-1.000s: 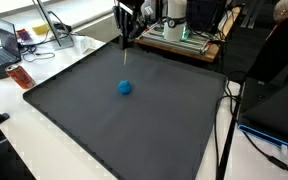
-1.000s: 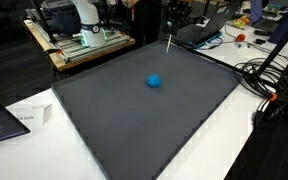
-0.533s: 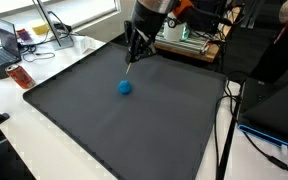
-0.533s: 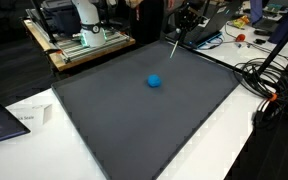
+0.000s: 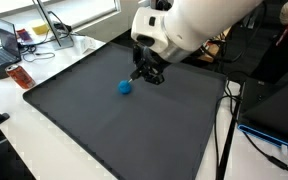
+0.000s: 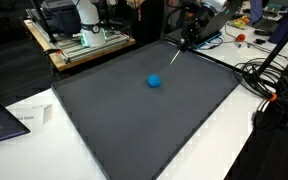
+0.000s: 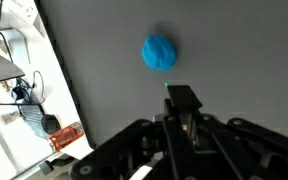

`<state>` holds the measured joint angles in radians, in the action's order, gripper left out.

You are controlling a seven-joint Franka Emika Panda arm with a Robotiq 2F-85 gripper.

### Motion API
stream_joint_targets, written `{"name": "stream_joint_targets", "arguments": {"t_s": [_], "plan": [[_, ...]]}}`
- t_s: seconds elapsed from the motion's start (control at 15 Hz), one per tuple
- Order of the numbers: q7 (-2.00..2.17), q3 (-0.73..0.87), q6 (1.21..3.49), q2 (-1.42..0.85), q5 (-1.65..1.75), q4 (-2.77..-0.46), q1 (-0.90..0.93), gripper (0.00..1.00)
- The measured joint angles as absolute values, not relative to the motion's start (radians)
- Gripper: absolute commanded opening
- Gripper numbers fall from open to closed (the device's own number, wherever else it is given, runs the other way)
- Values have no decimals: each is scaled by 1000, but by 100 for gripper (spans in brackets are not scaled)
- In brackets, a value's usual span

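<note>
A small blue ball (image 5: pixel 125 87) lies on a large dark grey mat (image 5: pixel 134 135) and shows in both exterior views (image 6: pixel 155 81). My gripper (image 5: pixel 149 74) hangs above the mat just beside the ball, tilted. It is shut on a thin white stick (image 6: pixel 179 50) with a teal tip that points down toward the mat. In the wrist view the closed fingers (image 7: pixel 181 102) sit just below the ball (image 7: pixel 159 53), apart from it. The stick's tip is above the mat, not touching the ball.
The mat (image 6: pixel 144 125) covers a white table. A laptop (image 5: pixel 4 42) and an orange object (image 5: pixel 21 76) lie past one edge. A wooden bench with equipment (image 6: pixel 79 35) stands behind, and cables (image 6: pixel 269 85) lie beside another edge.
The arm has swung in from the mat's far edge toward the ball and tilted over. The stick stays in the gripper. The ball has not moved.
</note>
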<state>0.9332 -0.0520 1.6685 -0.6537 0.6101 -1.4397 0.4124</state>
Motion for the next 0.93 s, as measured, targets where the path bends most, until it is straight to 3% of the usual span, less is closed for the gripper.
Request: {"name": "stream_joint_targets", "arguments": {"t_s": [0.93], "plan": [[764,26,1492,-980,621,-1069,448,3]]}}
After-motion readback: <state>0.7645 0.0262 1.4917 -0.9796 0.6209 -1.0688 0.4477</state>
